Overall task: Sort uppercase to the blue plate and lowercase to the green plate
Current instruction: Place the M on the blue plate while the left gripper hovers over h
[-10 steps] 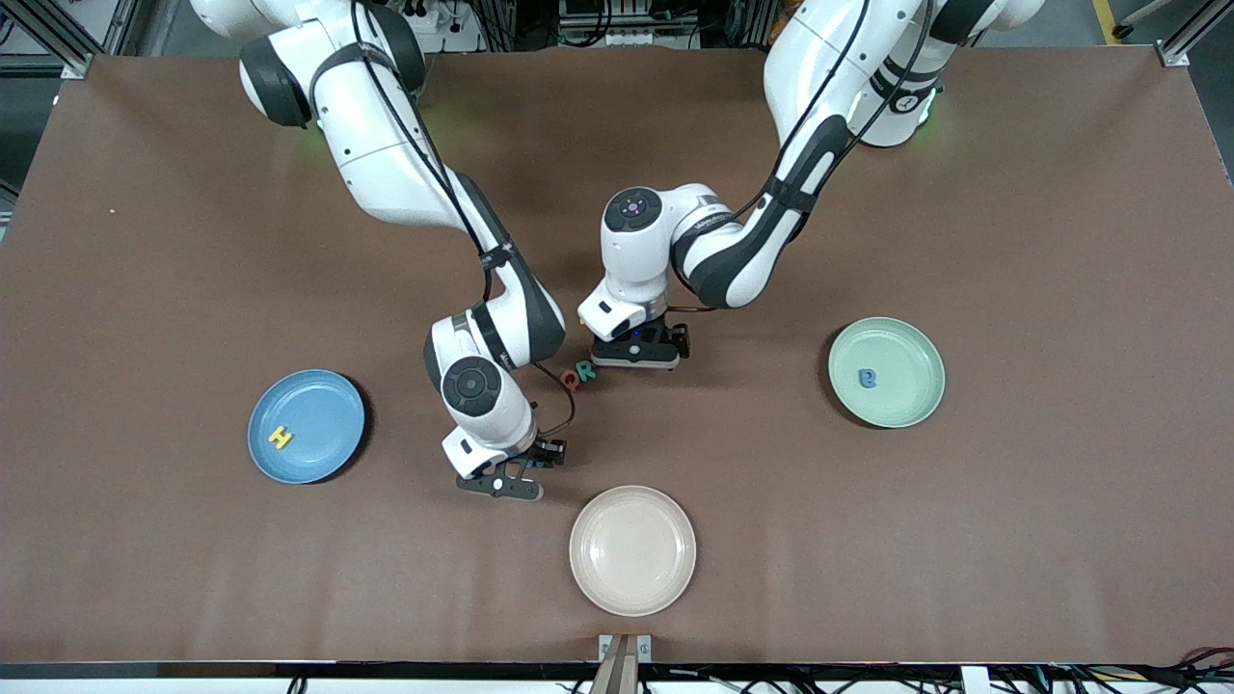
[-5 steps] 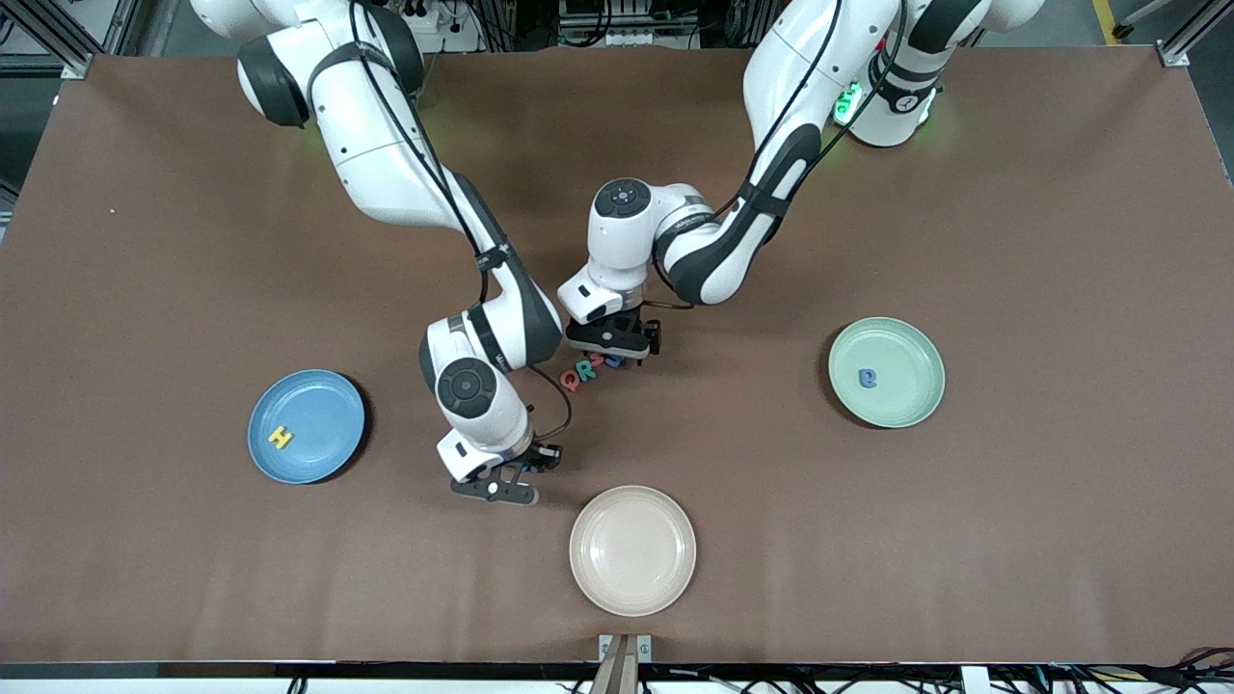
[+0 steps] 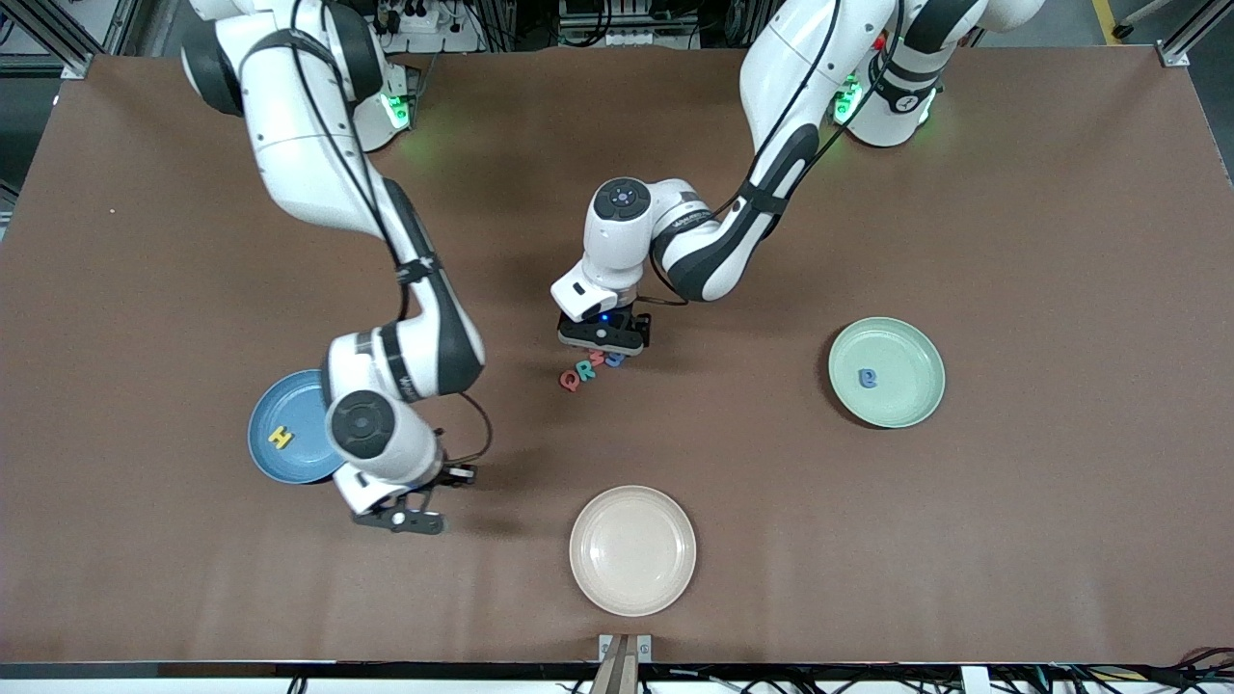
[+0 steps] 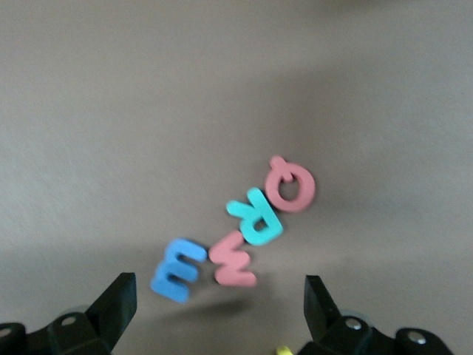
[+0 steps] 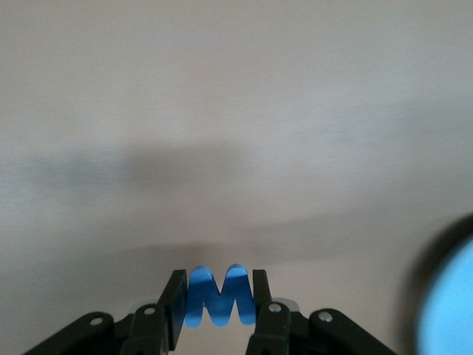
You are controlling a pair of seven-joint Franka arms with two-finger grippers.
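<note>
Blue W (image 5: 216, 298) — in right gripper (image 5: 216, 305)

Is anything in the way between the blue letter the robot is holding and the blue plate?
Nothing visible is. The right gripper holds the blue W over bare table right beside the blue plate, which holds only the yellow H.

Brown tabletop (image 3: 1012, 540); blue plate (image 3: 275, 410) with yellow H (image 3: 281, 437), mint-green plate (image 3: 911, 395) with blue a (image 3: 869, 378), cream plate (image 3: 631, 549), red Q (image 3: 570, 380), teal R (image 3: 585, 367), blue W (image 5: 219, 297).
</note>
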